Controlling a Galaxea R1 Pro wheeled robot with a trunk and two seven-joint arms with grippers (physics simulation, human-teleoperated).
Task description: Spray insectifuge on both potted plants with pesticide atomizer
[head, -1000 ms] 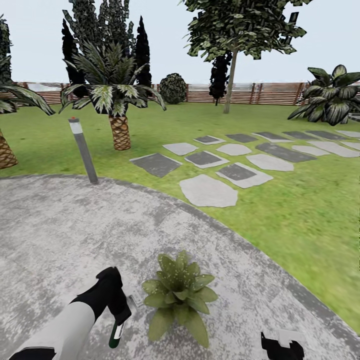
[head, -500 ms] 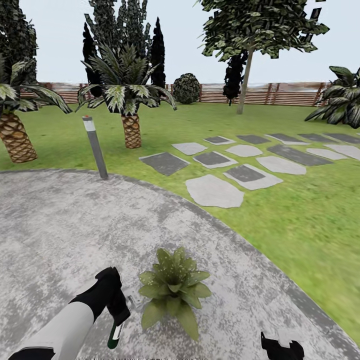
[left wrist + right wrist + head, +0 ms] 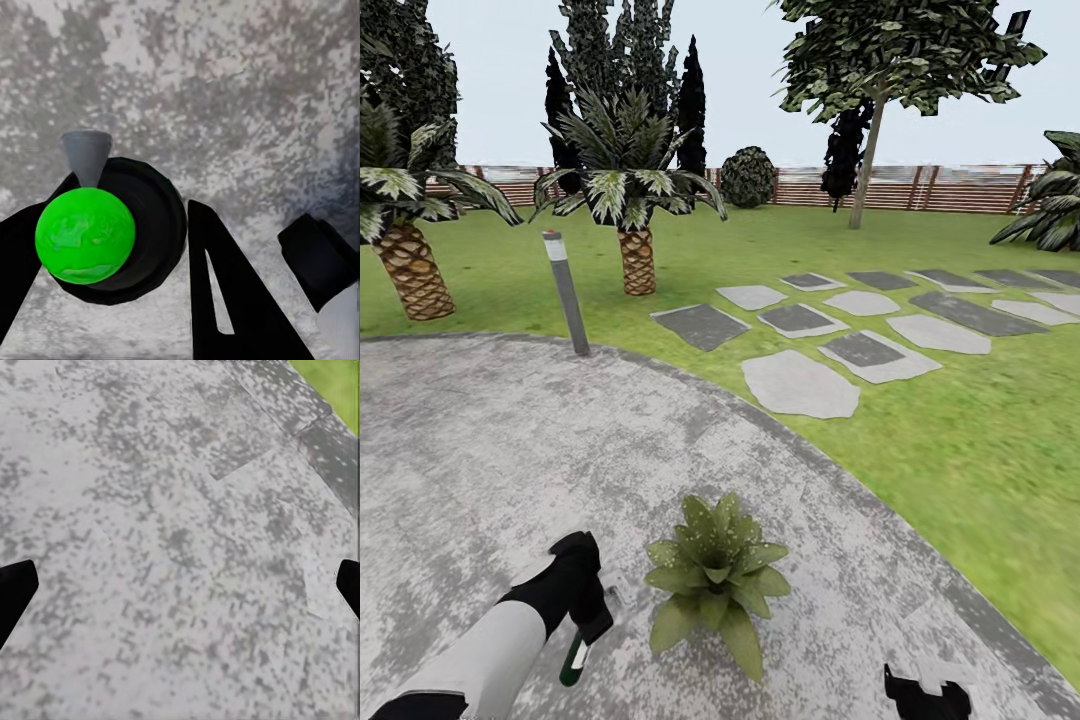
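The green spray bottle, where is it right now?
The spray bottle is low in the head view, held in the left gripper over the stone patio, just left of the small potted plant.

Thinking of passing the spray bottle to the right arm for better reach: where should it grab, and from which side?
Probably the bare lower body of the spray bottle, around its white band: it hangs tilted below the left gripper, whose jaws hold the upper part. Bring the open right gripper in from the robot's right, low over the patio, skirting the plant.
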